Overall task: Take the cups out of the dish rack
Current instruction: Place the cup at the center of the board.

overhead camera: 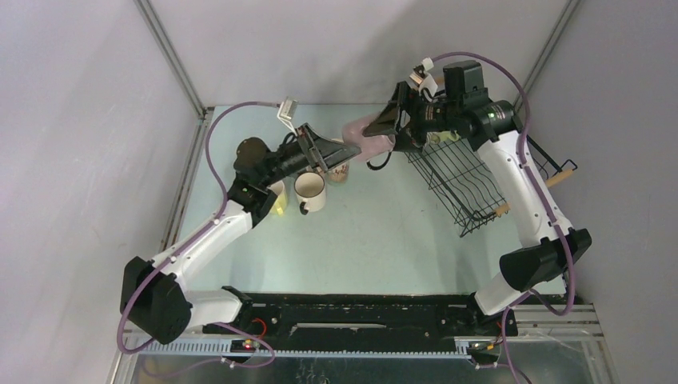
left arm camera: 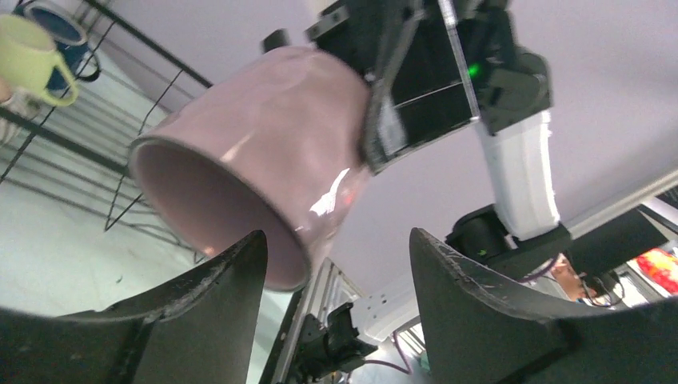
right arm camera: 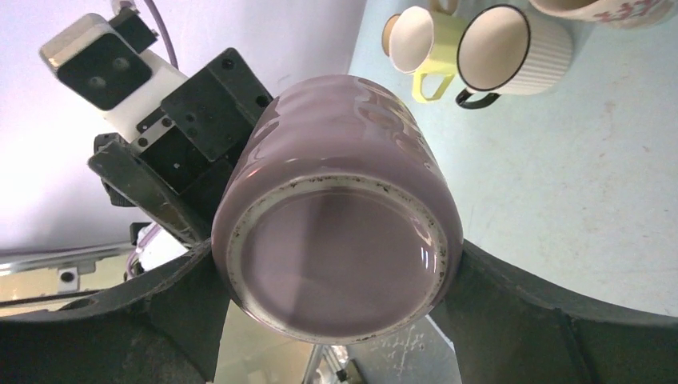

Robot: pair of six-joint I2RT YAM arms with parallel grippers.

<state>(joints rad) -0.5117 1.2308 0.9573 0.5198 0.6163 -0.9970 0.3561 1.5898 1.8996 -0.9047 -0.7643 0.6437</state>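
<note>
pale green tabletop [overhead camera: 376,240], mauve cup [right arm camera: 336,208] tight between right jaws, left jaws wide near its rim

Top camera: fixed high behind my bases, tilted down toward 12 o'clock, far enough to hold whole table [overhead camera: 384,240] and both my arms.

Left wrist camera: sits behind my left gripper [left arm camera: 336,236], aimed up and outward. Mauve cup [left arm camera: 264,152] close, dish rack [left arm camera: 80,152] at 10 o'clock.

Right wrist camera: sits behind my right gripper [right arm camera: 336,280], point-blank on cup's base, table at 3 o'clock.

All three views share mauve cup. Each wrist view catches other wrist beyond it. Top and right wrist views share ribbed cup [right arm camera: 512,48].
</note>
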